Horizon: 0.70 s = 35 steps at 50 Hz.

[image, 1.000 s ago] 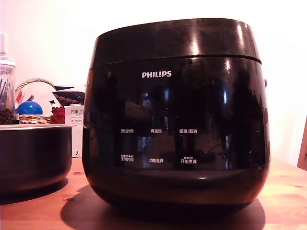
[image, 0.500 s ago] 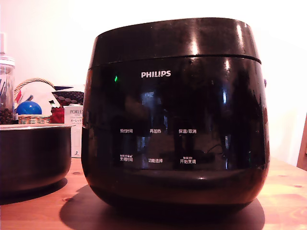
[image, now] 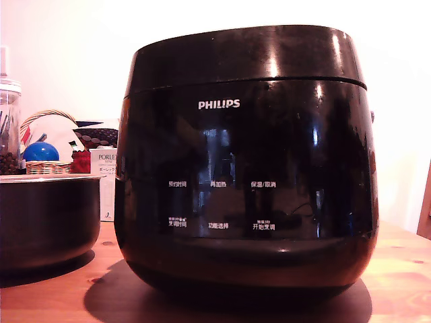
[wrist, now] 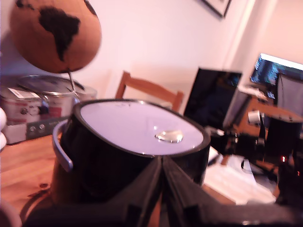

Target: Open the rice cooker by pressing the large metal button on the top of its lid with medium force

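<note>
The glossy black rice cooker fills the exterior view, standing on a wooden table with its domed lid down on the body. No gripper shows in that view. In the wrist view the rice cooker is seen from slightly above. The lid's flat top reflects pale light, and the shiny metal button sits on it near the rim closest to the camera. My gripper is shut with nothing held, its dark fingers meeting at a point just short of that rim and a little below the button.
In the exterior view a dark pot with a pale rim stands left of the cooker, with a basket holding a blue ball and a jar behind it. The wrist view shows a globe, a wooden chair and a monitor beyond the cooker.
The cooker shifted slightly to the exterior view's left after the first frame. A small green glint on its front appeared half a second ago and is gone now. The lid stays down.
</note>
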Each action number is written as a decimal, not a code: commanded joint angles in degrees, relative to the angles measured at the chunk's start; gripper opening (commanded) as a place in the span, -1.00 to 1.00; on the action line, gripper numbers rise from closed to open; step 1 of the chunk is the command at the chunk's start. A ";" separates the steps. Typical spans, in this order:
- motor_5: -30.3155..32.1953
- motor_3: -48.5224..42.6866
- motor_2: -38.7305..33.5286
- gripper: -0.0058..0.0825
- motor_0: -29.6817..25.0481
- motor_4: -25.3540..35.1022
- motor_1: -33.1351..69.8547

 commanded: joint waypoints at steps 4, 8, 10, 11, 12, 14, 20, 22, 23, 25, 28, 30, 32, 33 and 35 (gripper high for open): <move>6.27 0.44 1.66 -0.92 -3.65 -0.02 6.12; 9.16 0.66 3.06 -0.92 -6.38 -1.53 9.97; 11.32 0.92 3.85 -0.92 -7.98 -2.05 11.78; 11.32 1.18 4.24 -0.92 -8.85 -2.69 12.61; 13.11 1.49 4.59 -0.92 -9.68 -3.21 13.46; 13.31 2.16 5.38 -0.92 -11.58 -4.31 15.45; 17.77 4.15 7.82 -0.92 -17.53 -8.92 21.07; 20.26 4.96 8.46 -0.92 -19.41 -10.67 22.84; 20.33 5.42 8.76 -0.92 -20.59 -11.72 23.74; 20.33 6.60 9.20 -0.92 -22.62 -13.35 25.57; 22.01 7.98 9.90 -0.92 -25.33 -15.10 28.20; 23.45 8.59 10.51 -0.92 -27.08 -16.24 29.99; 23.45 9.40 11.15 -0.92 -28.70 -17.27 31.89; 24.52 9.75 11.47 -0.92 -29.44 -17.66 32.76; 24.52 10.67 12.11 -0.92 -30.86 -18.73 34.47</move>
